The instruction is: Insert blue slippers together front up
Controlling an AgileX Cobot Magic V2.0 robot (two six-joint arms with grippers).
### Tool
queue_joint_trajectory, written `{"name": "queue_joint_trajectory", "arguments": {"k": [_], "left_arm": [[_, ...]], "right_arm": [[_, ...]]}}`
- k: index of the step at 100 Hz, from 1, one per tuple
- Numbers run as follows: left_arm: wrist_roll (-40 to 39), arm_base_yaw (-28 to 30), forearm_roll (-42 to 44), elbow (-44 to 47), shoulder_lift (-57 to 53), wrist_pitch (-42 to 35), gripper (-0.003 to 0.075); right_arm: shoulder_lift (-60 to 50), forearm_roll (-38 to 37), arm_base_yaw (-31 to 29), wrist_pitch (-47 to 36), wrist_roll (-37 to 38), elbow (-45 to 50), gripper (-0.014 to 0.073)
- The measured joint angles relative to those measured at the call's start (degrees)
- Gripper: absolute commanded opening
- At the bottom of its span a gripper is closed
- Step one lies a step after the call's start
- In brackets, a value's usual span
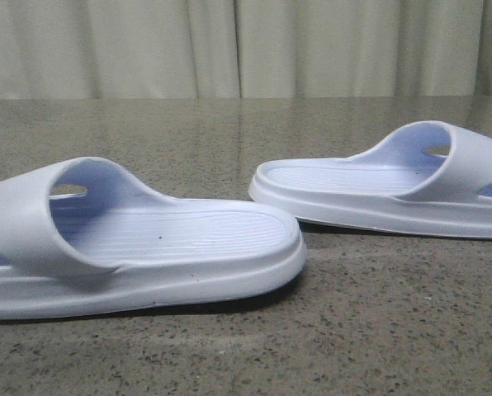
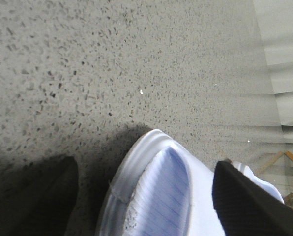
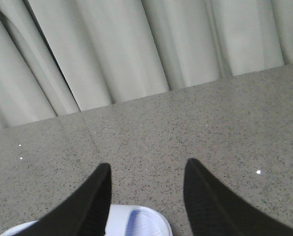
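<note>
Two pale blue-white slippers lie sole down on the speckled table in the front view. The near left slipper (image 1: 172,239) has its strap at the left. The far right slipper (image 1: 370,186) has its strap at the right. No gripper shows in the front view. In the left wrist view my left gripper (image 2: 145,162) is open, its dark fingers (image 2: 43,196) either side of a slipper's rounded end (image 2: 161,191). In the right wrist view my right gripper (image 3: 147,163) is open and empty above the table, with a slipper's end (image 3: 136,221) low between its fingers (image 3: 210,196).
The grey speckled tabletop (image 1: 229,132) runs back to a pale curtain (image 1: 246,45), which also shows in the right wrist view (image 3: 136,49). Bare table lies between the two slippers and in front of them.
</note>
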Motion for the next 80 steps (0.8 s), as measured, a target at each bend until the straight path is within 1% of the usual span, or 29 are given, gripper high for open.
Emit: {"name": "queue_joint_trajectory", "arguments": {"k": [21, 46, 53, 60, 72, 80], "left_arm": [[3.93, 0.00, -3.02, -0.22, 2.47, 0.86, 0.0374], [5.81, 0.00, -3.24, -0.34, 2.82, 2.00, 0.0267], [5.93, 0.00, -3.14, -0.34, 2.82, 2.00, 0.0224], [6.42, 0.00, -3.14, -0.34, 2.82, 2.11, 0.0164], [7.15, 0.00, -3.14, -0.34, 2.82, 2.22, 0.0015], [7.39, 0.00, -3.03, -0.34, 2.82, 2.22, 0.0016]], "right_arm": [[0.00, 0.00, 0.00, 0.00, 0.00, 0.00, 0.0288], [0.00, 0.00, 0.00, 0.00, 0.00, 0.00, 0.0288], [0.00, 0.00, 0.00, 0.00, 0.00, 0.00, 0.0288], [0.09, 0.00, 0.00, 0.00, 0.00, 0.00, 0.0288], [0.09, 0.00, 0.00, -0.09, 0.00, 0.00, 0.0288], [0.09, 0.00, 0.00, -0.09, 0.00, 0.00, 0.0288]]}}
